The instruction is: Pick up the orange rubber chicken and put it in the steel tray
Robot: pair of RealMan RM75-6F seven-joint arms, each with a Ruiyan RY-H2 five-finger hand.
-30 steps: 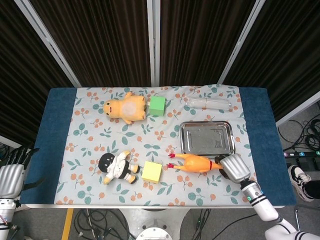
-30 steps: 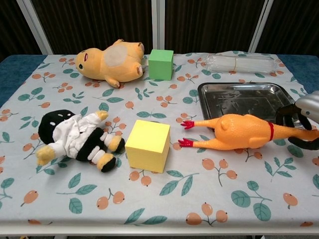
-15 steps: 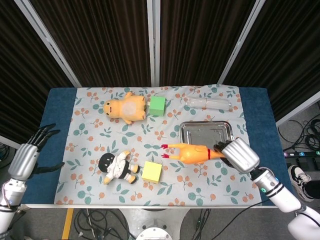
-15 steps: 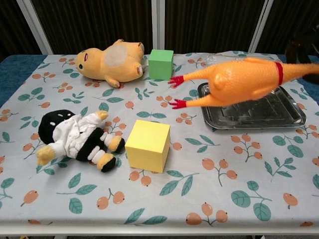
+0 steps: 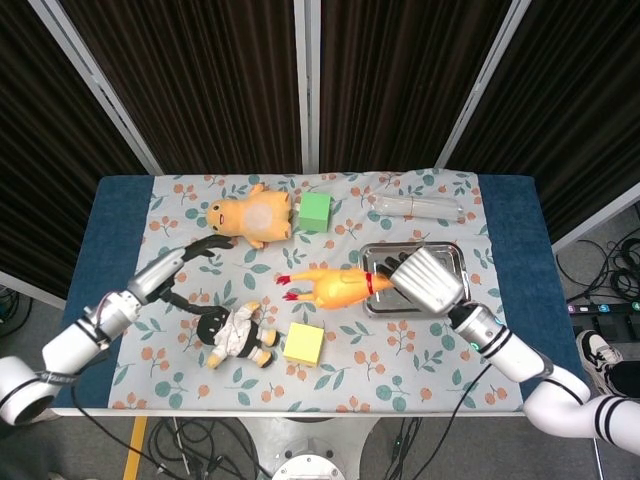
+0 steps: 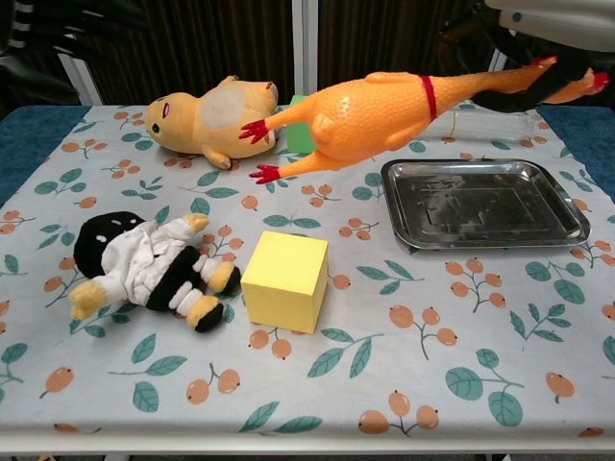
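Note:
The orange rubber chicken hangs in the air, lying level with its red feet pointing left. My right hand grips its neck end. In the chest view the chicken floats high, left of the steel tray, with the right hand at the top right corner. The steel tray lies on the floral cloth at the right, holds nothing, and is partly covered by my right hand in the head view. My left hand hovers with fingers spread above the cloth on the left, holding nothing.
A yellow plush animal and a green cube sit at the back. A doll in black and white and a yellow cube lie near the front. A clear plastic packet lies behind the tray.
The right hand has lifted the chicken off the cloth and carried it up and to the left. The left arm has swung in from the table's left edge over the cloth.

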